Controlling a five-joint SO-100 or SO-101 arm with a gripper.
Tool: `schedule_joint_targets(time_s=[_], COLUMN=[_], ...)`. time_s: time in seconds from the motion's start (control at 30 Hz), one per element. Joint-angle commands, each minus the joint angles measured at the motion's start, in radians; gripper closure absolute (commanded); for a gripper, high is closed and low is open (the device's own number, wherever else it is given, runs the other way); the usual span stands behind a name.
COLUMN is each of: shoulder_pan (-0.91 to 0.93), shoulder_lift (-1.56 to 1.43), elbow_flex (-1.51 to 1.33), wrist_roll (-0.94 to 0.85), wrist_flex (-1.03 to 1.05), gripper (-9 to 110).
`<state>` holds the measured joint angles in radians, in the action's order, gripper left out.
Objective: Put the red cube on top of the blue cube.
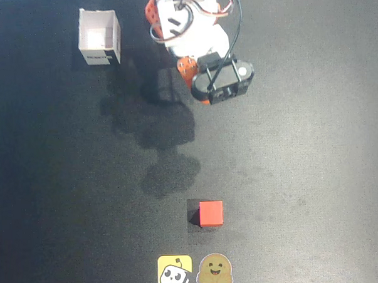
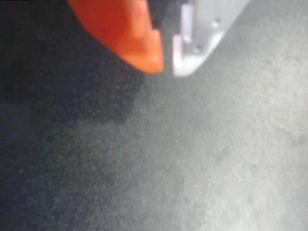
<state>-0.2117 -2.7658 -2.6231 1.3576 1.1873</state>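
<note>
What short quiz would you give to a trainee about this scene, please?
1. True or false: the hand holds the red cube.
2. In the overhead view, where does the white box stand? A) upper left B) lower right C) centre
3. Short answer: which cube of the task shows in no view?

Key: 1. False: the fingertips are almost together with nothing between them, and the red cube sits far from the hand. 2. A. 3. The blue cube.
</note>
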Motion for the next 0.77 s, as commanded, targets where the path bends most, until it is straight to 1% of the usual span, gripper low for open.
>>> schedule_joint_targets(time_s=[0.0, 0.43, 0.73], shoulder_pan=[-0.011, -0.012, -0.012], shoulder_lift=[-0.049, -0.322, -0.328], elbow_flex=[-0.020, -0.233, -0.250], wrist_roll=[-0.006, -0.006, 0.009], wrist_flex=[0.011, 0.041, 0.071], gripper=[101, 101, 101])
